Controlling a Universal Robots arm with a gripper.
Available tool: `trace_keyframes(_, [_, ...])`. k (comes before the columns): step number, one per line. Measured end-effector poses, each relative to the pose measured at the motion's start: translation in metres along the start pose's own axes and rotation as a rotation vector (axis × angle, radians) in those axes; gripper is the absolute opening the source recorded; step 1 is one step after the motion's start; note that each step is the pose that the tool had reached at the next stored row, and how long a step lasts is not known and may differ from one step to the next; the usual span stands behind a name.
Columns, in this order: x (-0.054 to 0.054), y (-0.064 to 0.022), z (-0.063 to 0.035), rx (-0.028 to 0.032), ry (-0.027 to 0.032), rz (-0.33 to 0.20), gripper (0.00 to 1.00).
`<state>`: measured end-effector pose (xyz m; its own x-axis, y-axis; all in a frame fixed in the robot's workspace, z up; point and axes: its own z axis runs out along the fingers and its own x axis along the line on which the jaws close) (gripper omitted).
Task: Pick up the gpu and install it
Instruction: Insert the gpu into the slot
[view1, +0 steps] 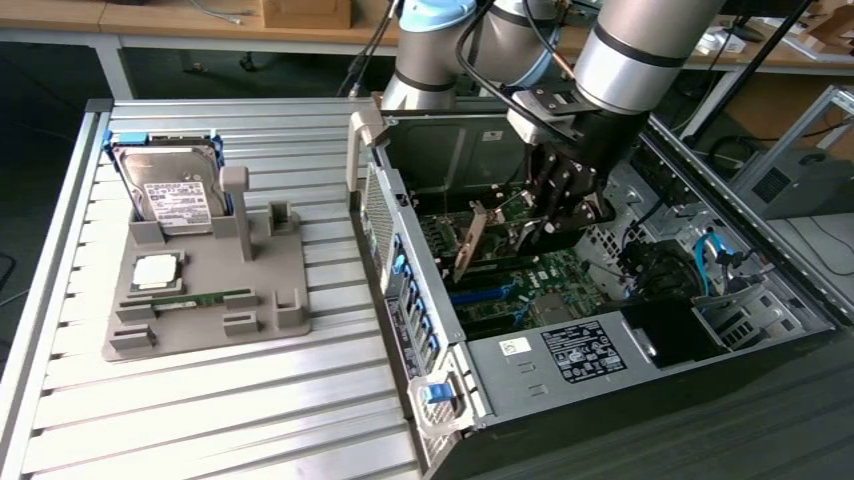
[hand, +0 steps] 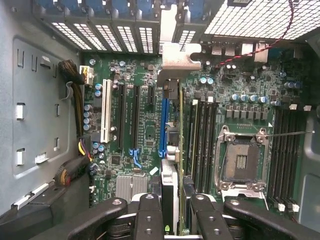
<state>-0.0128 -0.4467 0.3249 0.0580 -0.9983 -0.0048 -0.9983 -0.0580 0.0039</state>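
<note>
Inside the case (view1: 747, 330), I am pinching the gpu (view1: 470, 243) edge-on in my claw (view1: 561, 215), keeping it upright over the blue slot (hand: 163, 125) so it can seat.

The gpu (view1: 470, 243) is a thin brownish-green card with a silver end bracket (hand: 176, 55). It stands on edge inside the open computer case (view1: 747, 300), above the motherboard (hand: 145, 130), just beside the blue slot (hand: 163, 125).

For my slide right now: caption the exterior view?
Tool holds the gpu upright inside the open case; hard drive on the tray.
</note>
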Motion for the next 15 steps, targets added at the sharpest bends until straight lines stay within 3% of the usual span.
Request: trace_keyframes(15, [0.0008, 0.0050, 0.0061, 0.0000, -0.0001, 0.000, 0.27])
